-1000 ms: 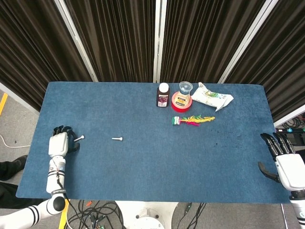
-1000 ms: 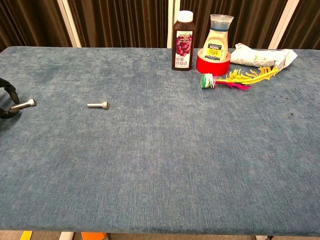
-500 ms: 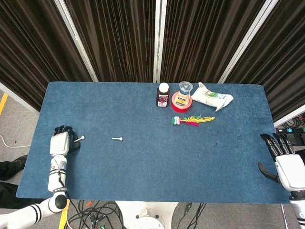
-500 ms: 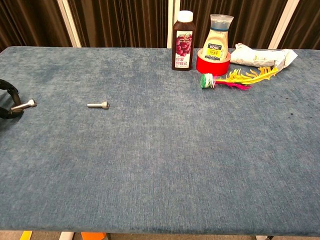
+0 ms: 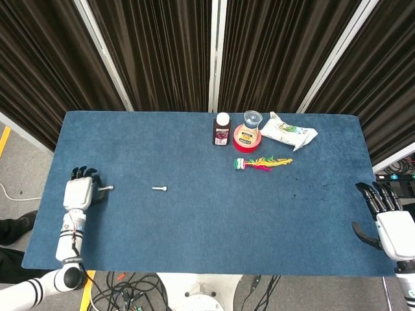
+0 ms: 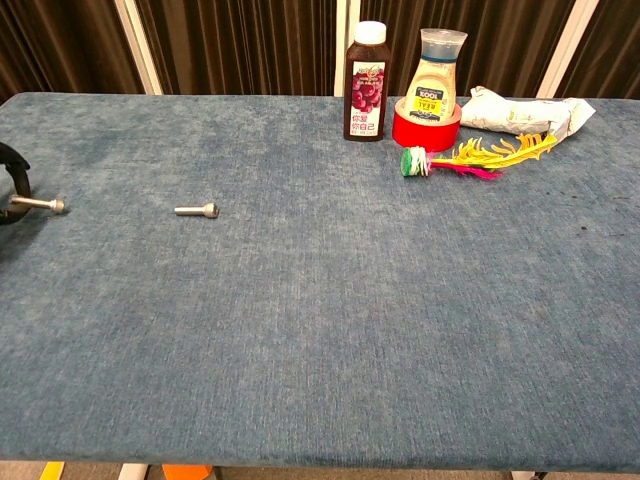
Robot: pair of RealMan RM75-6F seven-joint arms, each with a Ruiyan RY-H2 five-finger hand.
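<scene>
At the table's left edge my left hand [image 5: 80, 192] pinches a small silver bolt [image 5: 106, 188] whose head points right, toward the table's middle. The chest view shows only the dark fingers [image 6: 10, 168] at the frame's left border, closed around the level bolt [image 6: 44, 205]. A second silver bolt [image 5: 159, 188] lies loose on the blue cloth [image 5: 194, 220], a short way right of the held one, and is seen again in the chest view [image 6: 196, 211]. Off the right edge of the table, my right hand [image 5: 388, 219] hangs with fingers spread and holds nothing; the chest view does not show it.
At the back stand a dark juice bottle [image 6: 365, 80] and a pale dressing bottle [image 6: 439, 72] inside a red tape roll [image 6: 425, 128]. A white packet [image 6: 525, 112] and a feathered shuttlecock [image 6: 470, 154] lie to their right. Dark curtains hang behind the table.
My left hand has turned slightly. The bolt in it has turned from tilted upward to level. The right hand has barely moved.
</scene>
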